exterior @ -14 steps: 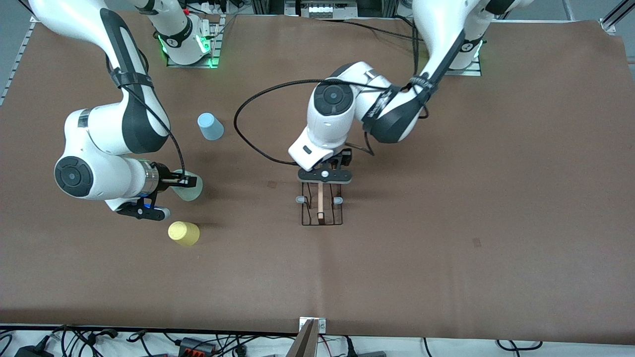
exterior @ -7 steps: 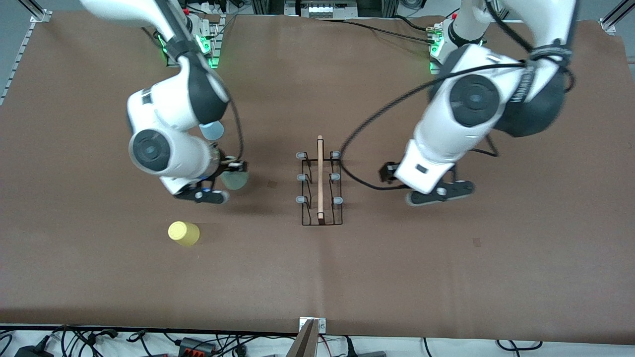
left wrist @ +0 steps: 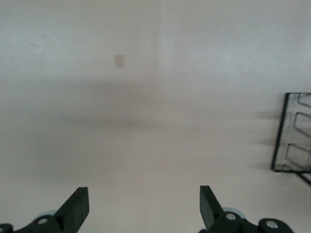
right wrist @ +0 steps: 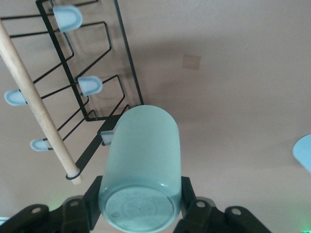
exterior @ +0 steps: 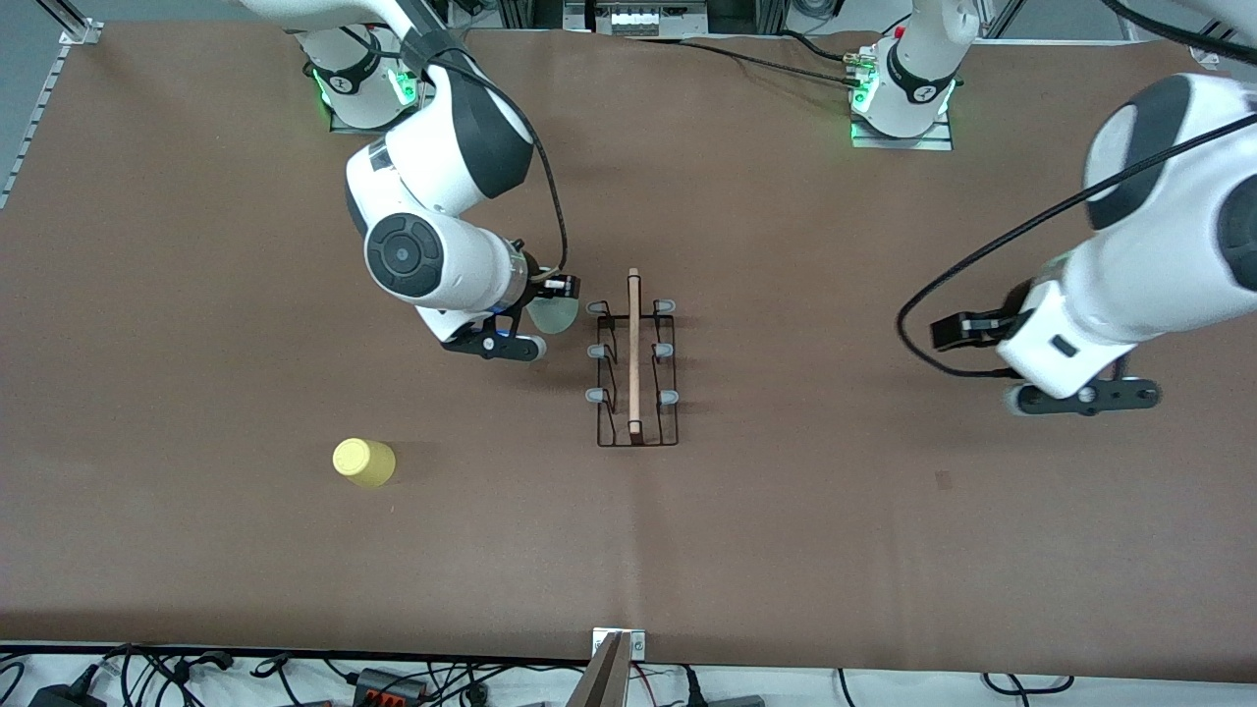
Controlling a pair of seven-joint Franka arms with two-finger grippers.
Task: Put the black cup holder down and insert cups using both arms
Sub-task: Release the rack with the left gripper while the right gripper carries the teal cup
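The black cup holder stands upright mid-table, with its wooden rod on top. My right gripper is shut on the pale green cup and holds it just beside the holder's farthest peg at the right arm's side. In the right wrist view the green cup sits between the fingers, close to the holder. The yellow cup stands upside down nearer the front camera. A light blue cup edge shows in the right wrist view only. My left gripper is open and empty over bare table.
The brown table mat spreads wide around the holder. Small tape marks lie on it. The holder's edge shows in the left wrist view. Cables and plugs lie along the front edge.
My right arm carried the green cup from beside the yellow cup to the holder. My left gripper let go of the holder's rod and swung away toward the left arm's end.
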